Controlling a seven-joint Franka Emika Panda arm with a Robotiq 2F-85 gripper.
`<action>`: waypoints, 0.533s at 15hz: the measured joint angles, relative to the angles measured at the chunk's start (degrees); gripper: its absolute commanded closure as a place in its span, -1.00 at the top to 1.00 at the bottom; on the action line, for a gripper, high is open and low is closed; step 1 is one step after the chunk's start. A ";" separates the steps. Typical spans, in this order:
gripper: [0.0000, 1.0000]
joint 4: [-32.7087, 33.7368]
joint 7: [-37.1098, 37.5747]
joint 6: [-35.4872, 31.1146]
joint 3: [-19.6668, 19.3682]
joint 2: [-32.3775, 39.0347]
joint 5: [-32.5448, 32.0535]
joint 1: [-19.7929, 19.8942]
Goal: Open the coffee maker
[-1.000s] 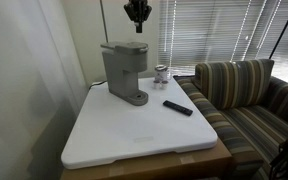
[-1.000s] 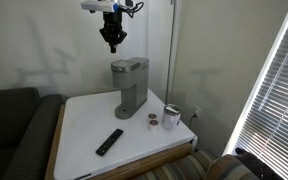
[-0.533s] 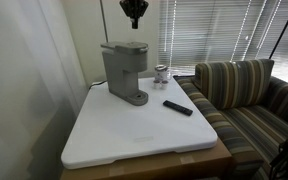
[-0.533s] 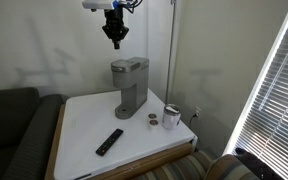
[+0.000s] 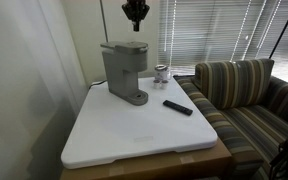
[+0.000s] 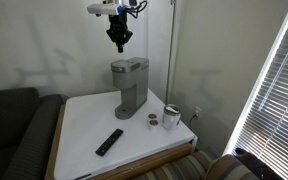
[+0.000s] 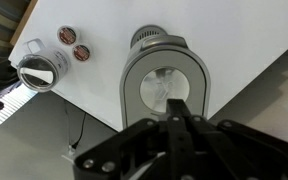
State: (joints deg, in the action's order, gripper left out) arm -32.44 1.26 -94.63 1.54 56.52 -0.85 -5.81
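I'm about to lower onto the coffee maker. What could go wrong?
1. The gripper hangs well above the coffee maker and looks shut in the wrist view; descending like that could ram the lid rather than catch it.
2. Pushing off-centre might slide the machine toward the metal cup.

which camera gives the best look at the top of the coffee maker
The wrist view: it looks straight down on the coffee maker, showing the lid face-on. Both exterior views show the coffee maker from the side, with the lid only at a slant.
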 measured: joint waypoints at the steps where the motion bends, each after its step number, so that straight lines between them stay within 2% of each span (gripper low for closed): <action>1: -1.00 0.15 0.00 0.00 0.00 0.30 0.00 0.05; 8: -1.00 1.39 -0.09 -0.05 0.05 2.21 0.06 0.07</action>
State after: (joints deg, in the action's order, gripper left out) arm -31.05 1.18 -94.68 1.59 58.73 -0.79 -5.74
